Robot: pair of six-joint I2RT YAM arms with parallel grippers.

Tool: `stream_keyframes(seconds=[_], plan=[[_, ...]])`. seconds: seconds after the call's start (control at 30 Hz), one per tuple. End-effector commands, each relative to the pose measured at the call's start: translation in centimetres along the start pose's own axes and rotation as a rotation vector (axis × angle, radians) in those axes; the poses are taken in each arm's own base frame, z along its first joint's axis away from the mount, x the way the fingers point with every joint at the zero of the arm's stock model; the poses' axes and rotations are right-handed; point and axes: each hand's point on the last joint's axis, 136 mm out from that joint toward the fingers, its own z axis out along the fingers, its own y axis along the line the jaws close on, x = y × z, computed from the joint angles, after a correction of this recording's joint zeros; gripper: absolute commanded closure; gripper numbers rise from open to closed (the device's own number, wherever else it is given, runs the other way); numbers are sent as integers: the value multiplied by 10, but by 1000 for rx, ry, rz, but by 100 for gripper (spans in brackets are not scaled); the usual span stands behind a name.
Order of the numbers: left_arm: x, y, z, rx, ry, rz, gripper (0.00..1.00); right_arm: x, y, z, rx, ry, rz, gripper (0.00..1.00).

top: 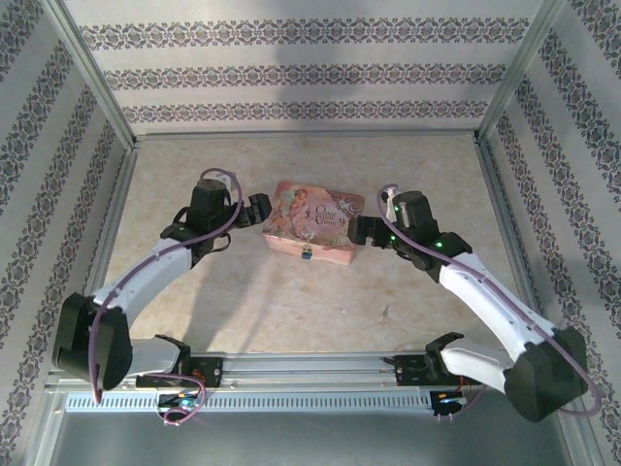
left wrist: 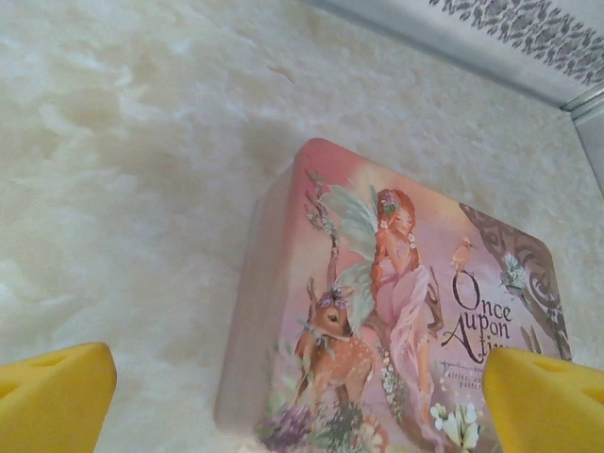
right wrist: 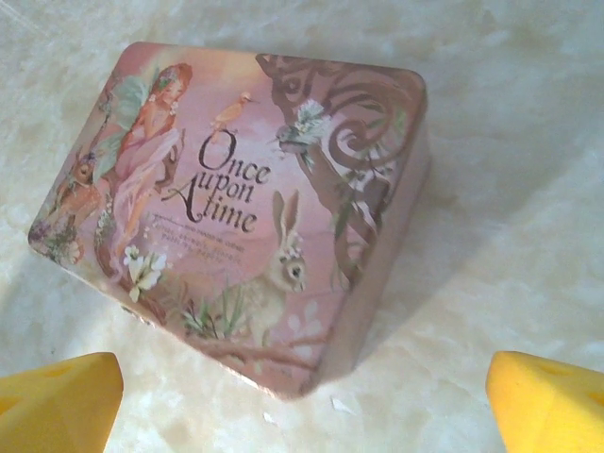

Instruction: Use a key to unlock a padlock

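The pink illustrated box (top: 310, 225) lies flat in the middle of the table. On its near side wall hangs the padlock (top: 307, 254), a tiny silvery lock with a blue part. A thin dark sliver (top: 386, 313) lies on the table nearer the right arm; it looks like the key but is too small to be sure. My left gripper (top: 256, 211) is at the box's left end, open, with its yellow pads (left wrist: 57, 396) spread wide over the box (left wrist: 377, 311). My right gripper (top: 362, 230) is at the box's right end, also open, with pads (right wrist: 547, 401) on both sides of the box's corner (right wrist: 311, 377).
Patterned walls and metal rails (top: 107, 243) enclose the beige table (top: 291, 311). A few small white flecks (right wrist: 340, 404) lie on the table beside the box's near corner.
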Motion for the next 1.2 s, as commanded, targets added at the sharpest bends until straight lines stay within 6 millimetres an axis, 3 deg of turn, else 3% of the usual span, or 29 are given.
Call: stream_keyframes(seconds=[0.0,0.17,0.33,0.47,0.6,0.87,1.17], plan=[[-11,5,-23,-12,-92,20,1,27,-23,-14,97,79,19,2],[1,14,-46,-5,-140,-40,1,65,-30,-36,138,217,69,2],[14,32,-55,-41,-182,-101,1,105,-41,-53,200,355,103,2],[26,46,-52,-76,-185,-123,1,135,-43,-56,223,439,148,11],[29,48,-48,-78,-187,-129,1,162,-46,-47,249,504,193,23],[29,51,-46,-87,-186,-126,1,186,-58,-28,370,581,158,43],[34,54,-45,-94,-180,-140,1,199,-63,-7,416,617,157,50]])
